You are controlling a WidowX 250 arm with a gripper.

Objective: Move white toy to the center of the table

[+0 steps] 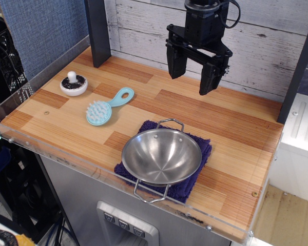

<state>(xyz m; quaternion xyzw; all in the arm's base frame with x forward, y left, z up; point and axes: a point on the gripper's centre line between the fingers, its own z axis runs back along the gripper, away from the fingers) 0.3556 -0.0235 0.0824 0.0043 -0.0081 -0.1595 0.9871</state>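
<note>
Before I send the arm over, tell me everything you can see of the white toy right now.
The white toy is a small round dome-like piece, white and smooth on the sides, with a dark top face and a short white knob stem rising from its middle. It looks like plastic. It sits upright on the table near the far left corner, apart from the light-blue brush lying beside it. Nothing touches it but the wood. The gripper hangs open well to its right, above the table, holding nothing.
</note>
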